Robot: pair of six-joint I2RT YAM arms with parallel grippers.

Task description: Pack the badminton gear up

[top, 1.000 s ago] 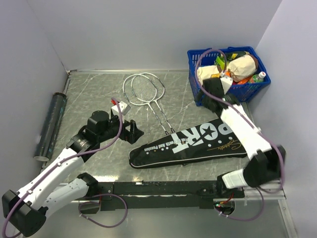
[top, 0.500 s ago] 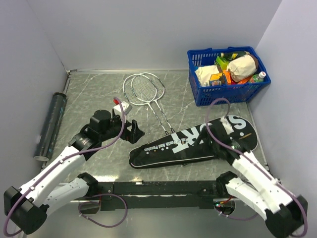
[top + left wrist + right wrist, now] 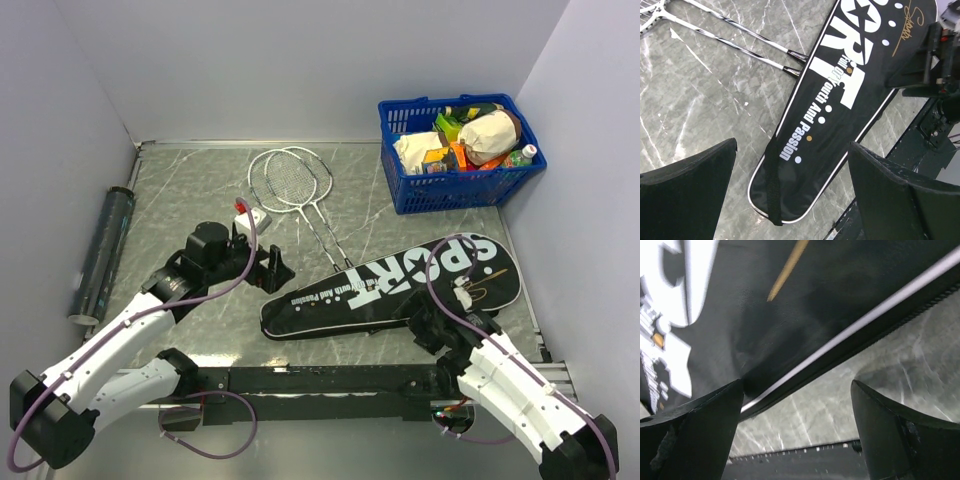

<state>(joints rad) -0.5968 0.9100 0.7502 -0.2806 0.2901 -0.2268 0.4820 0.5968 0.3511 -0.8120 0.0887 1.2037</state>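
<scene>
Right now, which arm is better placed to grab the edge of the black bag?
Probably right. The right pincer is open with the black bag's near edge between its fingers. The left pincer, also open, hangs higher, off the bag's narrow end.

Tube (image 3: 103, 252) far left, rackets (image 3: 290, 180) behind bag (image 3: 380, 285) at centre, basket (image 3: 455, 190) back right

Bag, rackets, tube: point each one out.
Bag (image 3: 390, 288), top view, middle of its body.
Rackets (image 3: 290, 178), top view, where the two heads overlap.
Tube (image 3: 102, 255), top view, mid-length of its side.
</scene>
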